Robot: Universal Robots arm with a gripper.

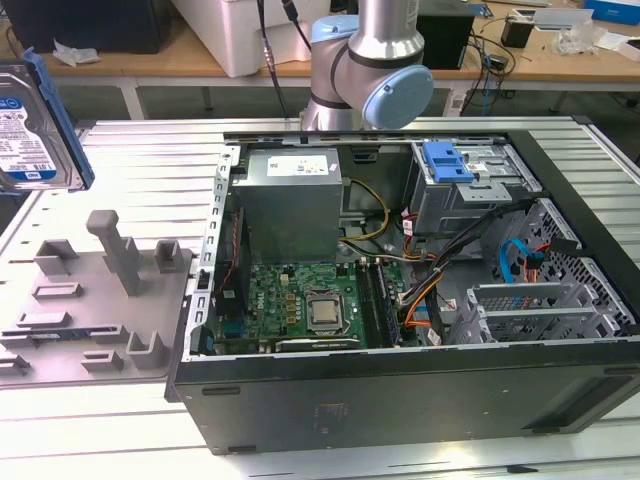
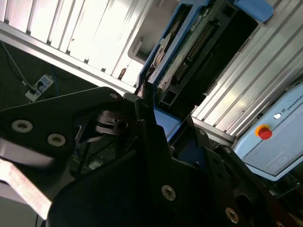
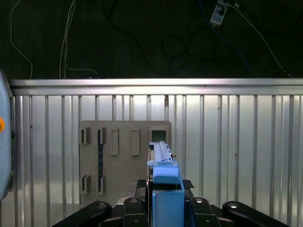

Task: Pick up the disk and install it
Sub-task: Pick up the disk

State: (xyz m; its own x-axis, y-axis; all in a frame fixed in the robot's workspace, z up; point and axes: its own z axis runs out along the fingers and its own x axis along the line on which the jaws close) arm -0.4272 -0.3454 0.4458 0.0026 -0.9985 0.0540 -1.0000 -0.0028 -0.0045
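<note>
A ribbed metal table (image 1: 130, 150) is seen to carry everything. Most of it is taken up by an open computer case (image 1: 400, 405), laid on its side toward the exterior view's right. The robot arm (image 1: 375, 60) is seen at the far side, behind the case. A grey fixture plate (image 1: 90, 330) with raised blocks is laid on the table at the exterior view's left, just beside the case. Inside the case, a grey power supply (image 1: 290, 205) is set at the far left, with a green motherboard (image 1: 300, 300) nearer, and a drive bay (image 1: 470, 190) with a blue latch is placed at the far right.

The disk (image 1: 30, 125) is held off the table at the exterior view's left edge, above and beyond the fixture plate, well apart from the case, with its label turned toward the camera. In both wrist views the gripper (image 3: 165, 189) is seen clamped on the blue carrier frame of the disk, whose edge is pointed away from the fingers (image 2: 147, 118).
</note>
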